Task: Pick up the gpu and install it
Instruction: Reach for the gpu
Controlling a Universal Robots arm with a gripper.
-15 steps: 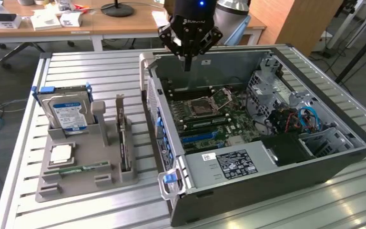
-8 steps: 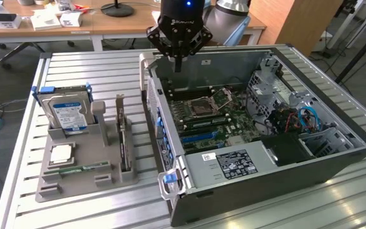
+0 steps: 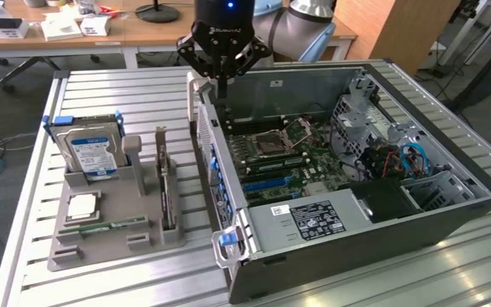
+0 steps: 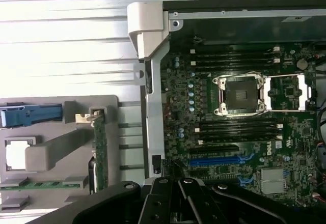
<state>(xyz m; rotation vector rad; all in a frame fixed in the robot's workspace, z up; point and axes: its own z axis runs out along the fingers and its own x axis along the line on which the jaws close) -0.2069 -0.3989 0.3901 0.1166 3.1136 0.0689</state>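
Slatted table (image 3: 100, 89); jaws fully closed, empty, above open computer case (image 3: 357, 256).

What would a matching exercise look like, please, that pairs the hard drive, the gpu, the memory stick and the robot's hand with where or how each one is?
Things:
1. hard drive
2. gpu
3. memory stick
4. hand

Places or states:
A. shut, above the open computer case
B. green, lying flat in the grey holder
C. standing upright in the holder, blue-and-white label
D. standing on its thin edge in the holder, on the side toward the case

Pairs: 1-C, 2-D, 3-B, 4-A.
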